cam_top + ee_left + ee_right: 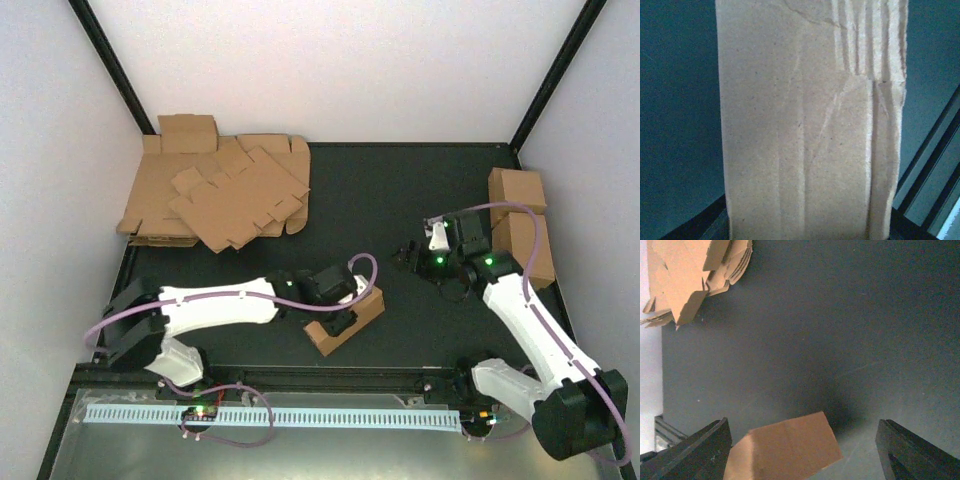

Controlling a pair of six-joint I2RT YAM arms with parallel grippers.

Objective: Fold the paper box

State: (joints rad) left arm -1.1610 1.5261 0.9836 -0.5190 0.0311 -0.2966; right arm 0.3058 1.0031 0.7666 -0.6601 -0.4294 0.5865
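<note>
The paper box [350,318], a small, long piece of plain brown die-cut cardboard, is held above the dark desk [420,190] between the left pincer's fingers. In the left wrist view its creased, fluted face [805,130] fills the middle of the picture, so it sits right up against that pincer. The jaws themselves are hidden there, and from above it cannot be told how far they stand apart.

The right pincer [412,258] hangs above the desk to the box's right, well apart from it. Its two black fingers [700,452] are spread wide with nothing gripped, and one end of the box [785,450] shows ahead of them.

The box looks light and thin-walled: stiff along its flutes, but quick to crease or dent under a hard squeeze, as the wrinkles already on it suggest. Its matt surface should not slip. The best hold is probably across the narrow width, on the long side walls near a folded edge, not on a loose flap.
</note>
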